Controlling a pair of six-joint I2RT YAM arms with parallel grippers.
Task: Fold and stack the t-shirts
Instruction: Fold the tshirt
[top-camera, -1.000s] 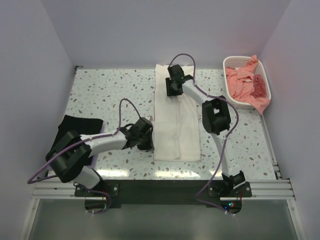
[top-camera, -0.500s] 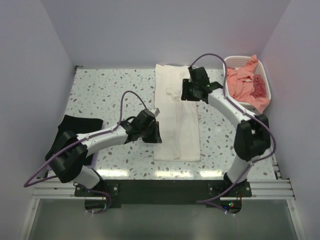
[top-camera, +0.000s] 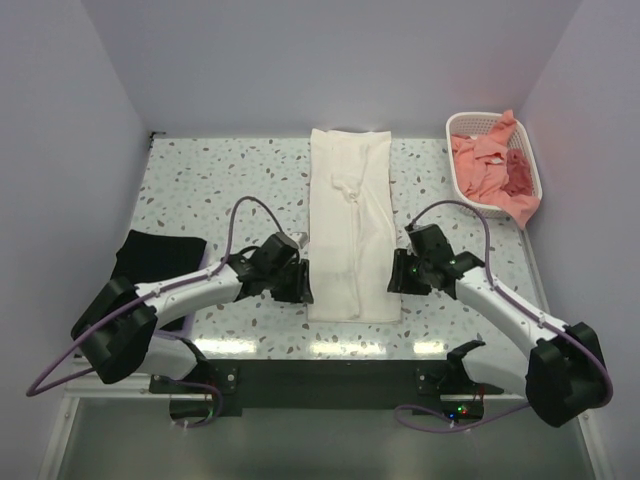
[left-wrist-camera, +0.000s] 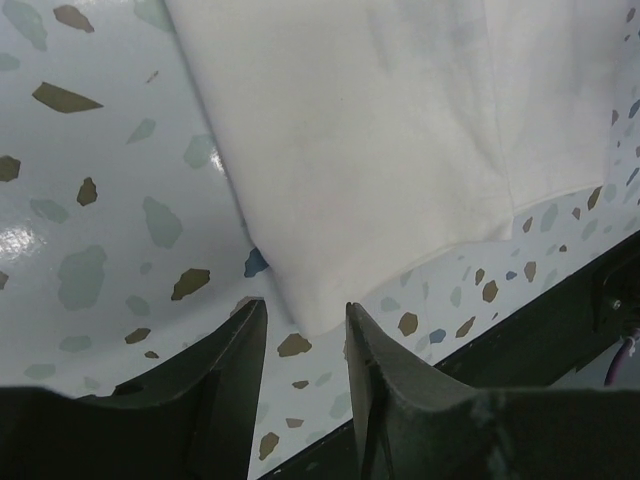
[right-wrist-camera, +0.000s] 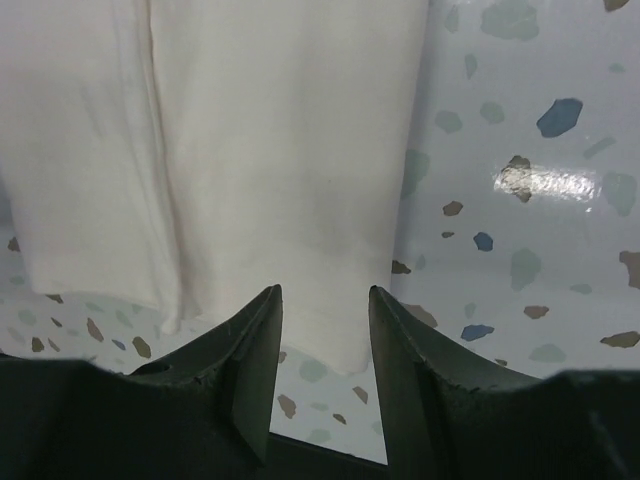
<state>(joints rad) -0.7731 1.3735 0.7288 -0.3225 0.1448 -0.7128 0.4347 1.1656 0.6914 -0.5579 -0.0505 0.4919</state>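
— Which step is the robot on?

— The crosswise fold, by the look of it; the cream shirt (top-camera: 350, 220) lies as a long narrow strip down the middle of the table (top-camera: 220, 180), its sides turned in; the left claw (left-wrist-camera: 303, 312) sits at the near left corner of the hem and the right claw (right-wrist-camera: 323, 298) at the near right corner.

— Are they gripping?

— No; both stand with jaws apart, and a hem corner pokes in between the tips of each, unpinched.

— So what does the next move call for?

— Probably lowering and closing on both corners together, then carrying the hem evenly toward the far end; uneven lifting would skew the strip.

— And the others?

— A black shirt (top-camera: 160, 255) lies at the left edge; pink shirts (top-camera: 490, 165) spill from the basket (top-camera: 480, 117) at the far right, not yet folded.
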